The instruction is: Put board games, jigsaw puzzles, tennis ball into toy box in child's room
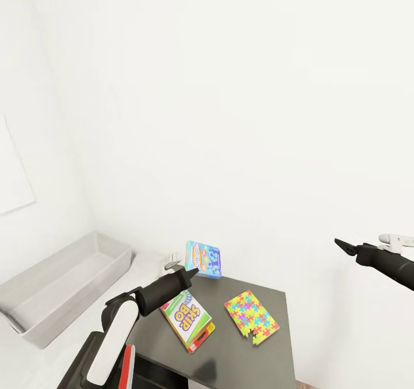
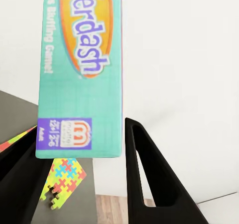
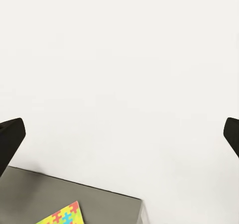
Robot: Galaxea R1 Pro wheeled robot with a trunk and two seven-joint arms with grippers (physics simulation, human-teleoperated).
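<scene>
Left end effector (image 1: 190, 275) grips the blue board game (image 1: 204, 259), lifted above the dark worktop (image 1: 230, 349), seemingly clear of it. Right end effector (image 1: 344, 245) hangs spread, off to the side. Toy box (image 1: 63, 285) sits left.

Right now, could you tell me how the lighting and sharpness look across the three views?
Head view: flat, bright light washes out the wall; soft shadows lie under the Skip-Bo box and the jigsaw puzzle on the dark table. Left wrist view: the close blue box is slightly soft, its print readable. Right wrist view: near-featureless white wall, no glare.
</scene>
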